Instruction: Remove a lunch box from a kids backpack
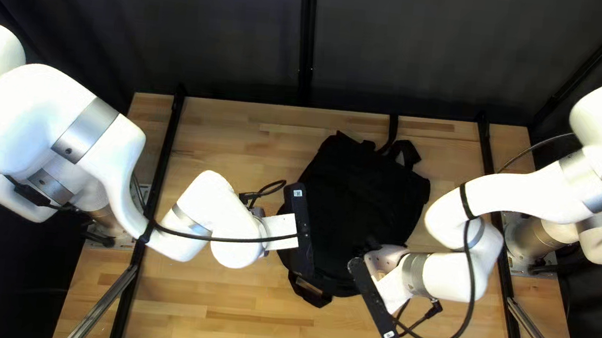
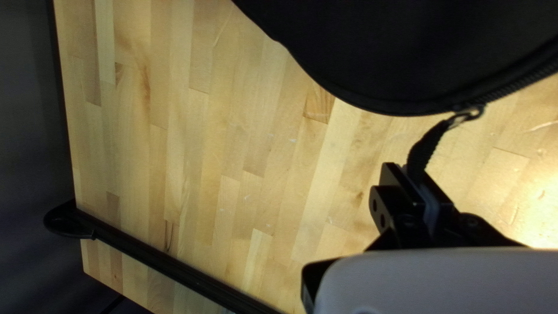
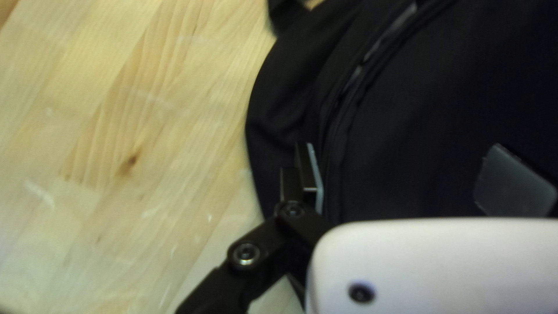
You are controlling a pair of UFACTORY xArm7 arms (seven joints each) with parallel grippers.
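Observation:
The black backpack (image 1: 365,198) lies on the table at the centre of the top left view; no lunch box shows. My left gripper (image 1: 300,228) is over its left side. In the left wrist view my left gripper (image 2: 414,174) is shut on the zipper pull (image 2: 427,145), a short cord hanging from the zipper at the edge of the backpack (image 2: 407,52). My right gripper (image 1: 373,299) is by the backpack's lower right side. In the right wrist view my right gripper (image 3: 410,174) stands open over the backpack (image 3: 442,104), one finger beside its curved zipper seam (image 3: 343,93).
The wooden table (image 1: 226,314) extends around the backpack. Black rails (image 1: 159,169) run along both sides, and a dark curtain (image 1: 418,47) hangs behind the far edge. Loops of cable hang near both wrists. A black strap (image 1: 392,130) reaches the table's far edge.

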